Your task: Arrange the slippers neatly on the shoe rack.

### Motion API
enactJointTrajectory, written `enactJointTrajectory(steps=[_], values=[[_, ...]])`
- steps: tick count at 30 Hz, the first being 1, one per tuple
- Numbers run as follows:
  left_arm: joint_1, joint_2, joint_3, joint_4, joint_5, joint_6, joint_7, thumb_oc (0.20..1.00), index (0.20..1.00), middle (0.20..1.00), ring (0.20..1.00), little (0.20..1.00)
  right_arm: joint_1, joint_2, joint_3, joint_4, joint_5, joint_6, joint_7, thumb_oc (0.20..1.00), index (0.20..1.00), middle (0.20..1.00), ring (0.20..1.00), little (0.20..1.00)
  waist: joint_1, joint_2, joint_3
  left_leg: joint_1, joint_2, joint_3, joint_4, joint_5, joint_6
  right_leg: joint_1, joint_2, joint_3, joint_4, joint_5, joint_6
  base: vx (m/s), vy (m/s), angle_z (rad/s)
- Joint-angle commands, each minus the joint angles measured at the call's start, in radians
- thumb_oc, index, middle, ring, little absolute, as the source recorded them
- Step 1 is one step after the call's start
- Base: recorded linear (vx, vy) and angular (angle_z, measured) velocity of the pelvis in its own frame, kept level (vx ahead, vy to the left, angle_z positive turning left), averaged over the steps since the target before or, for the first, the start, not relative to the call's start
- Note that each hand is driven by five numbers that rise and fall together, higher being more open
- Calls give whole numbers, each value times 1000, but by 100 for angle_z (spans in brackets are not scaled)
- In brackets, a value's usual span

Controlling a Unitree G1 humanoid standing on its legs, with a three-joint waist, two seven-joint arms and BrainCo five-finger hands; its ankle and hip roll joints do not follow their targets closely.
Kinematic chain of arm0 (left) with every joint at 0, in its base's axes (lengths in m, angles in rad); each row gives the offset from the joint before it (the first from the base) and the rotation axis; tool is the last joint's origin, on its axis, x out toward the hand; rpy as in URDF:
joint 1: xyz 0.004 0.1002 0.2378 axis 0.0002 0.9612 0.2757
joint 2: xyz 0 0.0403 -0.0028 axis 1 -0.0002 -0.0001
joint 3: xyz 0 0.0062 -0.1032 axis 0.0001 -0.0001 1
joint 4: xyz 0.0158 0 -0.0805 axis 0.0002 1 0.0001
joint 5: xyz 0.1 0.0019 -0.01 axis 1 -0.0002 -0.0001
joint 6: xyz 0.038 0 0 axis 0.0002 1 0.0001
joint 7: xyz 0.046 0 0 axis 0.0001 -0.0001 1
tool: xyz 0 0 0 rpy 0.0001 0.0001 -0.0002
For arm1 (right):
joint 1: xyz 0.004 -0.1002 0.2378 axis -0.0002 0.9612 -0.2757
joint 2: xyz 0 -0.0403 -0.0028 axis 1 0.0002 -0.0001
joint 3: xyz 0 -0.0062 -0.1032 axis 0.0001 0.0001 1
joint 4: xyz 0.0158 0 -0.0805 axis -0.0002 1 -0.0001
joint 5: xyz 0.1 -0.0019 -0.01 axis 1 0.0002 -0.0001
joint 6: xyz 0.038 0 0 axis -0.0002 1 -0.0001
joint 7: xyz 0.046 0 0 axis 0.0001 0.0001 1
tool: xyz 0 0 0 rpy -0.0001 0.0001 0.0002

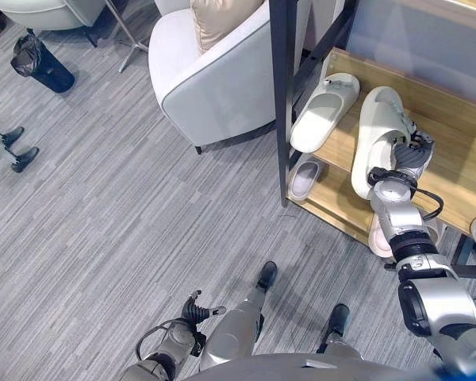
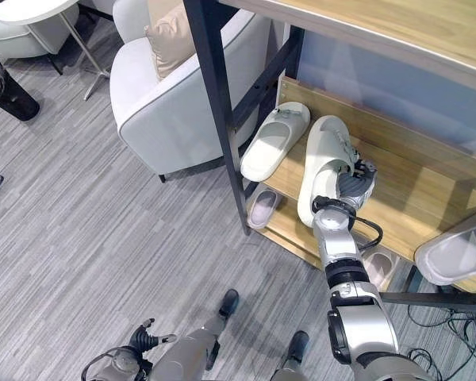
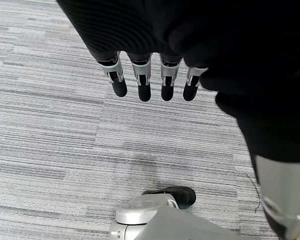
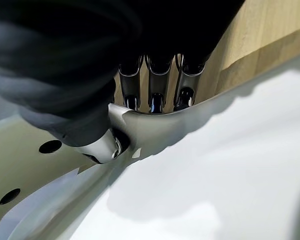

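While our right hand (image 2: 351, 184) pinches the white slipper (image 1: 377, 135) by its side edge, thumb on the inside and fingers (image 4: 155, 95) curled round the outer rim against the wood, the slipper is held above the middle shelf (image 1: 452, 151) of the rack (image 2: 214, 111). We judge that grip is kept so we can set it down on the shelf, since its toe points toward the back and it is slightly angled. Its mate (image 1: 324, 111) lies just beside it on that shelf, nearer the post, heel hanging a little over the front edge; the two are close but not quite parallel, so we think the squaring-up is not yet done. Another pair shows on the lower shelf (image 1: 333, 194): a grey-lined slipper (image 1: 305, 176) by the post, and one (image 1: 378, 236) partly hidden behind our forearm. Our left hand (image 3: 150, 80) hangs low over the carpet (image 1: 103, 206), fingers straight and relaxed, holding nothing, kept clear of the work. An armchair (image 1: 214, 79) stands just beside the rack.
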Motion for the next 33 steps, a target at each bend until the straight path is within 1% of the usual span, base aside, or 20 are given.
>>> enactJointTrajectory(steps=[1, 2, 3, 4, 5, 6, 11, 13, 14, 19, 20, 21, 23, 26, 28, 33], values=[[-33, -28, -4, 99, 36, 9, 26, 1000, 1000, 1000, 1000, 1000, -32, -62, 4, -21, 23, -77, -43, 200, 200, 200, 200, 200, 15, -5, -11, 53, -26, -52, -19, -145, 6, 7, -33, 6, 22, 11, 39, 0, 0, 0], [-33, -28, -5, 101, 37, 7, 27, 1000, 1000, 1000, 1000, 1000, -35, -64, 3, -19, 24, -79, -47, 200, 200, 200, 200, 200, 16, -5, -12, 52, -27, -53, -19, -145, 5, 6, -34, 5, 21, 11, 39, 0, 0, 0], [-36, -28, -5, 100, 34, 7, 28, 1000, 1000, 1000, 1000, 1000, -44, -68, 0, -22, 27, -81, -55, 501, 501, 501, 501, 501, 17, -3, -13, 45, -31, -56, -19, -138, 5, 2, -36, 1, 20, 15, 41, -4, 14, 4], [-36, -28, -4, 100, 35, 7, 29, 1000, 1000, 1000, 1000, 1000, -44, -68, 0, -27, 25, -80, -57, 1000, 1000, 1000, 1000, 1000, 17, -2, -13, 44, -31, -56, -19, -138, 5, 2, -36, 1, 20, 15, 41, 9, 11, 4], [-35, -29, 2, 104, 33, 9, 33, 1000, 1000, 1000, 1000, 1000, -33, -58, -3, -49, 30, -88, -57, 1000, 1000, 1000, 1000, 1000, 18, -3, -12, 47, -31, -54, -19, -144, 5, 5, -36, 0, 21, 12, 40, 0, 0, 0], [-33, -31, 5, 105, 38, 9, 33, 1000, 1000, 1000, 1000, 1000, -21, -53, -10, -66, 24, -97, -65, 1000, 1000, 1000, 1000, 1000, 18, -3, -11, 43, -33, -55, -19, -138, 6, 3, -38, -1, 23, 15, 42, 0, 0, 0], [-31, -38, 0, 102, 39, 8, 37, 1000, 1000, 1000, 1000, 1000, -4, -40, -17, -85, 4, -99, -85, 1000, 1000, 1000, 1000, 1000, 16, 0, -10, 45, -34, -52, -19, -139, 8, 1, -40, 2, 25, 16, 43, 0, 0, 0], [-32, -40, -3, 99, 41, 9, 41, 1000, 1000, 1000, 1000, 1000, 8, -34, -27, -100, 0, -111, -102, 1000, 1000, 1000, 1000, 1000, 12, 1, -10, 52, -32, -47, -19, -146, 8, 4, -39, 6, 28, 10, 42, 0, 0, 0], [-33, -41, -3, 100, 43, 9, 41, 1000, 1000, 1000, 1000, 1000, 12, -33, -32, -104, -1, -113, -106, 1000, 1000, 1000, 1000, 1000, 10, 1, -12, 47, -34, -49, -19, -141, 9, 0, -41, 5, 27, 14, 44, 0, 0, 0], [-31, -45, 3, 103, 51, 12, 45, 1000, 1000, 1000, 1000, 1000, 47, -14, -41, -155, 4, -137, -103, 1000, 1000, 1000, 1000, 1000, 1, 1, -15, 54, -33, -44, -19, -143, 10, 2, -44, 10, 27, 15, 45, 0, 0, 0], [-31, -47, 12, 104, 51, 12, 49, 1000, 1000, 1000, 1000, 1000, 70, -6, -47, -196, 18, -170, -86, 1000, 1000, 1000, 1000, 1000, -5, -1, -17, 57, -32, -42, -19, -145, 12, 4, -44, 13, 28, 14, 45, 0, 0, 0], [-26, -46, 23, 103, 58, 12, 48, 1000, 1000, 1000, 1000, 1000, 118, -5, -47, -257, -5, -181, -55, 1000, 1000, 1000, 1000, 1000, -12, -1, -18, 59, -32, -39, -19, -146, 12, 3, -45, 13, 29, 13, 45, 0, 0, 0], [-24, -45, 28, 101, 61, 10, 49, 1000, 1000, 1000, 1000, 1000, 136, 0, -52, -294, 8, -200, -40, 1000, 1000, 1000, 1000, 1000, -18, -2, -18, 61, -32, -36, -19, -147, 13, 3, -46, 14, 32, 13, 46, 0, 0, 0], [-18, -51, 35, 98, 63, 11, 47, 1000, 1000, 1000, 1000, 1000, 202, -2, -32, -378, -31, -191, 1, 1000, 1000, 1000, 1000, 1000, -31, -6, -13, 66, -31, -29, -19, -148, 15, 3, -47, 20, 34, 15, 47, -20, 14, -6], [-13, -55, 46, 94, 64, 11, 47, 1000, 1000, 1000, 1000, 1000, 296, 22, -23, -458, -40, -196, 44, 1000, 1000, 1000, 1000, 1000, -53, -12, -8, 74, -27, -21, -19, -148, 15, 4, -43, 28, 39, 14, 46, -30, 7, -7], [4, -51, 70, 86, 68, 4, 40, 1000, 1000, 1000, 1000, 1000, 434, 35, 18, -520, -29, -209, 162, 1000, 1000, 1000, 1000, 1000, -85, -19, -8, 95, -19, -4, -19, -153, 15, 16, -41, 35, 44, 12, 45, -12, 9, -14]])
